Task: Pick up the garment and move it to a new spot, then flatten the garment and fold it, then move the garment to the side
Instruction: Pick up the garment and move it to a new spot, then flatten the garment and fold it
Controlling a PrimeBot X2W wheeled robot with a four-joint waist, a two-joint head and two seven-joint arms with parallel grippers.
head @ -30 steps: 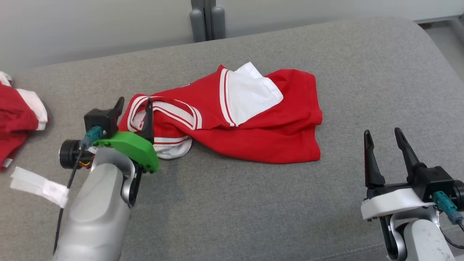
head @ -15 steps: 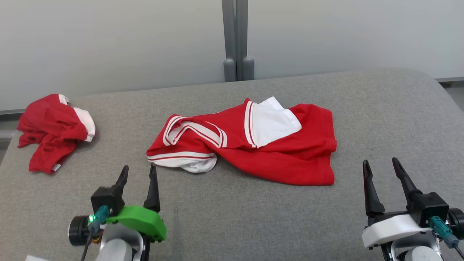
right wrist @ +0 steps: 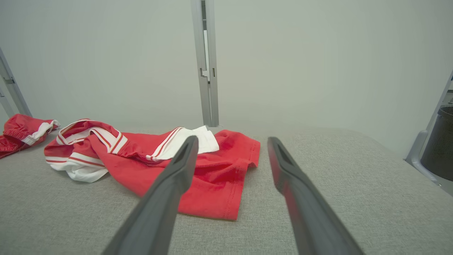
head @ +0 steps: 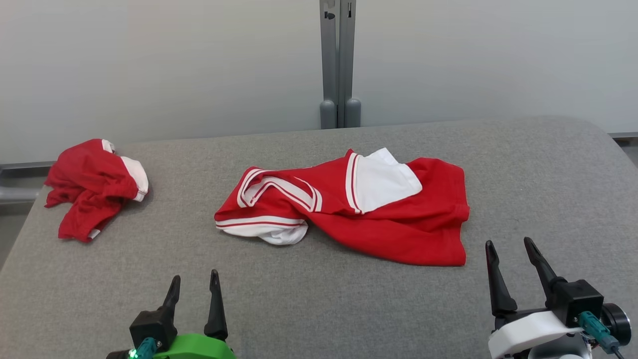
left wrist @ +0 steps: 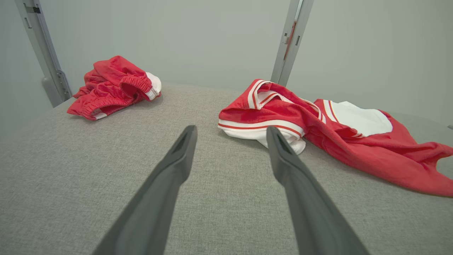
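Grey padded surface (head: 324, 309) bears the crumpled red garment (head: 398, 229) at its centre.

The shirt (head: 398, 224) is soft, matt red cloth with smooth white panels and ribbed striped trim. Under it, the pad (head: 319, 309) is coarse grey woven fabric. Left of the shirt lie crumpled red cloth shorts (head: 92, 187). Behind the shirt stands a smooth grey metal post (head: 339, 65). The left gripper (head: 195, 275) and right gripper (head: 508, 242) look like matt dark plastic.

Cloth on the surface (head: 319, 309)
The garment (head: 389, 219) lies in the middle, a second bundle (head: 92, 187) well apart at left.
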